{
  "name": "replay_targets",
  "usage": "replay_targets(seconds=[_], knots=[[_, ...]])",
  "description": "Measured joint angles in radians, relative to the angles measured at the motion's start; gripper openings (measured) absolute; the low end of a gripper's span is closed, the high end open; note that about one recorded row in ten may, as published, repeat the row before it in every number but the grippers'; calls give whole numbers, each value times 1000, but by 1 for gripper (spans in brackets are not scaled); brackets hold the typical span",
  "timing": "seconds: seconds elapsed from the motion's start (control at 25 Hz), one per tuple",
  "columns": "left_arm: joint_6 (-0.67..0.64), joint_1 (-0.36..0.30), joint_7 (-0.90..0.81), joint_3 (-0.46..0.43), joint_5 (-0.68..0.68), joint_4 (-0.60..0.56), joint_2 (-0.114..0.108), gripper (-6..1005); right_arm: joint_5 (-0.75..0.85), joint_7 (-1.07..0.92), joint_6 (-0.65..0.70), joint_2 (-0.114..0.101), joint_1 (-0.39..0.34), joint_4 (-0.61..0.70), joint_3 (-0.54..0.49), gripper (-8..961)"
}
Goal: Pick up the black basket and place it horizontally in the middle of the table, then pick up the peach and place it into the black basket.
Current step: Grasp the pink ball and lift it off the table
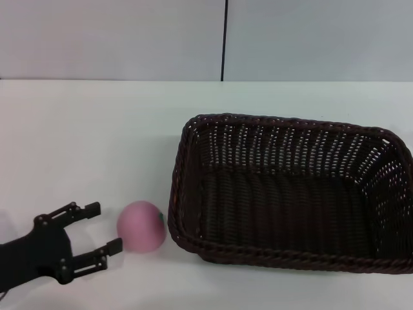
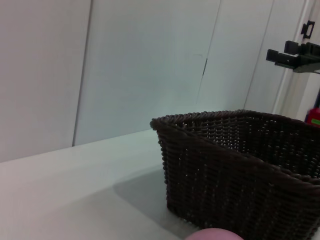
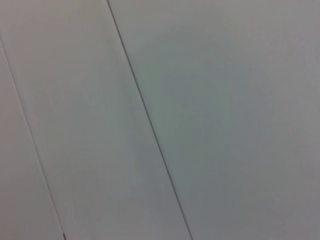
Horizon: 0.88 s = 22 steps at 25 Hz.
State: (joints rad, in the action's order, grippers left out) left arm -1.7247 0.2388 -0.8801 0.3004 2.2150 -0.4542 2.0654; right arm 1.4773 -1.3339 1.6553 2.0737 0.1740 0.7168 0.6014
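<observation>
- Head view: my left gripper [image 1: 102, 236] sits low on the near left of the table [image 1: 97, 142], its two fingers spread wide and empty, tips pointing at the peach [image 1: 141, 225], which lies just beyond them and not yet between them. The peach rests on the table just beside the near-left corner of the black basket [image 1: 290, 190], possibly touching its rim; I cannot tell. The basket stands upright, long side across, right of the middle, so I judge the basket step finished and the peach pick-up in hand. Next I need to slide forward until the fingers straddle the ball, close gently, then lift it clear of the braided rim.
- Left wrist view: the basket's openwork wall [image 2: 240, 175] stands at the lower right of the frame, dark and tightly woven; only a pink sliver of the peach [image 2: 215, 234] shows. My own fingers are not shown here.
- Right wrist view: only pale wall panels; my right gripper is out of sight.
</observation>
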Motion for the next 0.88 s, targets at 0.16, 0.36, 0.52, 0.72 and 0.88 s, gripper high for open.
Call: replay_targets(seconds=[0.16, 0.36, 0.52, 0.72, 0.88], knots=[[25, 1, 45, -4, -2, 47, 1, 720, 0, 0, 4, 0, 3, -22, -1, 640], [72, 5, 135, -9, -37, 129, 1, 717, 3, 1, 4, -1, 10, -41, 0, 640], [95, 12, 150, -9, -43, 150, 2, 715, 3, 1, 4, -1, 4, -41, 0, 640], [134, 28, 158, -2, -39, 172, 2, 712, 4, 1, 3, -2, -3, -53, -2, 640], [137, 34, 171, 3, -32, 178, 1, 710, 4, 21, -4, -3, -3, -80, -2, 640]])
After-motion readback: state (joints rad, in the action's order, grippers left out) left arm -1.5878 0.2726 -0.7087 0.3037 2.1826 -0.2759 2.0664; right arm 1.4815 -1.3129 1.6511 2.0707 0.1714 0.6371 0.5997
